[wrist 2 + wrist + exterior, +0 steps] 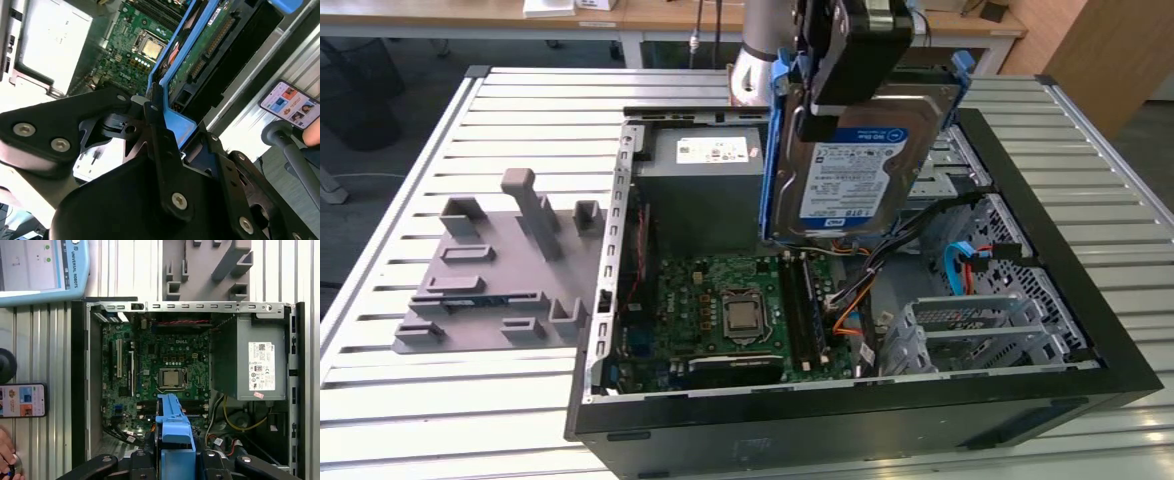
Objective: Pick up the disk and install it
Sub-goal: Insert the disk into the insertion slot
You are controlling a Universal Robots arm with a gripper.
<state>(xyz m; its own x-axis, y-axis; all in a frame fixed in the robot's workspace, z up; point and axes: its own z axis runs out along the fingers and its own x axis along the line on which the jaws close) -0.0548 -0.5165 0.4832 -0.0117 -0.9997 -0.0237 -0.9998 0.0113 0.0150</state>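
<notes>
Gripper [849, 98] is clamped on the disk [847, 175], with the jaws closed on the top end of its blue frame. The disk hangs upright in the air, label side toward the camera in the exterior view.

It is held above the open computer case [854, 420], over the region between the grey power supply [704, 190] and the drive cage [987, 325], which sits toward the exterior view's right. The lower edge of the disk is over the motherboard [720, 310].

The case lies on its side with the side panel off, on a slatted metal table [520, 110]. The processor [744, 316] sits bare in the middle of the motherboard. A grey fixture [494, 270] with upright pegs lies on the table beside the case, on the exterior view's left, apart from it.

The first wrist view looks down along the disk [174, 427], whose blue frame edge is pinched in the gripper [175, 462]. Well below are the motherboard [160, 360] and the power supply [255, 360]. Outside the case on the table are a tablet [40, 270] and a phone [22, 400], with a hand [5, 455] near the phone.

In the second wrist view the gripper [165, 137] holds the frame, and the disk's green circuit-board side [197, 47] faces the camera. The phone [290, 105] lies on the table past the case wall.
</notes>
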